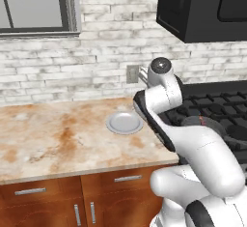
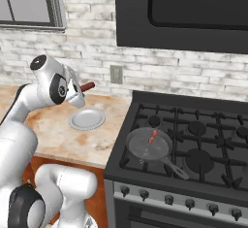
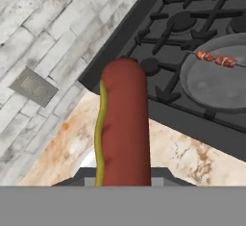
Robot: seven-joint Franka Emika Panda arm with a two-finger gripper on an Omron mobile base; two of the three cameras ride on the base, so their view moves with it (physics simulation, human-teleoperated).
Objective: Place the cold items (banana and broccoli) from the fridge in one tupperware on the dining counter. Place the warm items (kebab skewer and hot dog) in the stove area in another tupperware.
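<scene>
Above the bench's back right corner, jaws (image 2: 83, 90) clamping the hot dog (image 3: 122, 124), round grey plate (image 2: 87, 119) beneath, kebab skewer (image 2: 152, 137) in the pan (image 2: 149, 144) on the stove (image 2: 203, 144).

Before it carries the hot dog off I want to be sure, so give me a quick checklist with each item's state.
1. Hot dog held in the pincer: ok.
2. Hot dog lifted off the round grey plate: ok.
3. Kebab skewer collected: not ok, it lies in the pan on the gas range.
4. Grey tray within sight to receive it: not ok.
5. Grip centred on the hot dog: cannot tell.
</scene>
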